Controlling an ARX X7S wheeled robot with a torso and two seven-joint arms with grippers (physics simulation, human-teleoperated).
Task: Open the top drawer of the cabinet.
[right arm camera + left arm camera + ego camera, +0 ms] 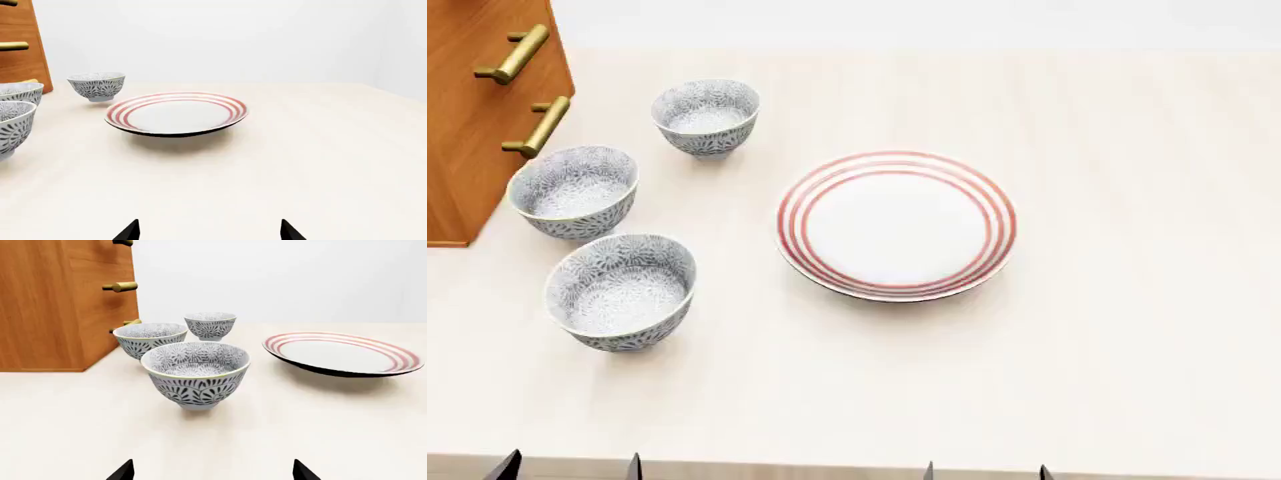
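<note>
The left claw (213, 474) shows only as two dark fingertips at the bottom edge of its wrist view, set wide apart with bare table between them. It grips nothing. The right claw (209, 231) looks the same in its own view: two dark tips, spread, holding nothing. In the head view both pairs of tips poke in along the bottom edge, left claw (570, 467) at lower left, right claw (985, 472) nearer the bottom centre.

Ahead of the left claw sit three patterned bowls: the nearest bowl (622, 291), the middle bowl (573, 192) and the far bowl (706, 117), running up the left side of the head view. To their right, near the centre, lies a white plate (897, 225) with red rings on its rim.

The cabinet (467, 120) fills the upper left corner of the head view, orange-brown wood with brass bar handles. The top drawer (510, 54) (its handle is above the uppermost one seen there) appears flush with the cabinet front, well apart from both claws. The middle bowl stands just beside the cabinet.

No brand, label or writing can be read on anything.
</note>
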